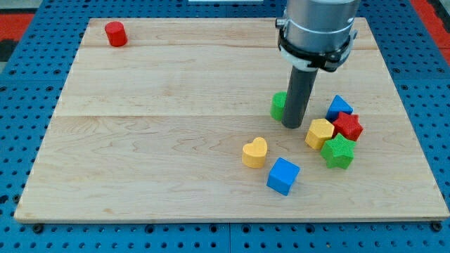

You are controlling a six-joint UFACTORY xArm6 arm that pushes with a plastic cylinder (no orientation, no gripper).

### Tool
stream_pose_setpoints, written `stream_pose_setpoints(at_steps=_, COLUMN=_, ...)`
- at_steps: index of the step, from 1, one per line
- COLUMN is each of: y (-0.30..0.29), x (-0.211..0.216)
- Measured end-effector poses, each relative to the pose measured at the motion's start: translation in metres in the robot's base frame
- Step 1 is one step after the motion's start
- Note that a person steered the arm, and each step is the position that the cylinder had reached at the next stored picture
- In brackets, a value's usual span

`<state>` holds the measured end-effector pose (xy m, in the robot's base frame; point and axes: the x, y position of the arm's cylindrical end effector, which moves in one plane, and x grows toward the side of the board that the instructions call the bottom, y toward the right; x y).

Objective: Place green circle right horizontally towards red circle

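The green circle [278,105] is a short green cylinder right of the board's middle, partly hidden behind my rod. My tip [293,126] rests on the board just at the green circle's right side, touching or nearly touching it. The red circle [116,34] is a short red cylinder near the view's top left corner of the board, far from my tip.
A yellow heart [254,152] and a blue cube [283,176] lie below my tip. A cluster at the view's right holds a blue block [339,106], a red star [347,126], a yellow hexagon [319,133] and a green star [339,152]. The wooden board [155,140] lies on a blue pegboard.
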<state>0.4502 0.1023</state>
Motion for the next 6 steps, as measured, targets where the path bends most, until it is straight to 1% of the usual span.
stream_pose_setpoints(at_steps=2, y=-0.065, x=-0.134)
stream_pose_setpoints(at_steps=3, y=-0.061, x=-0.166)
stream_pose_setpoints(at_steps=4, y=0.003, x=-0.179)
stream_pose_setpoints(at_steps=5, y=0.005, x=-0.203)
stream_pose_setpoints(at_steps=6, y=-0.038, x=-0.208)
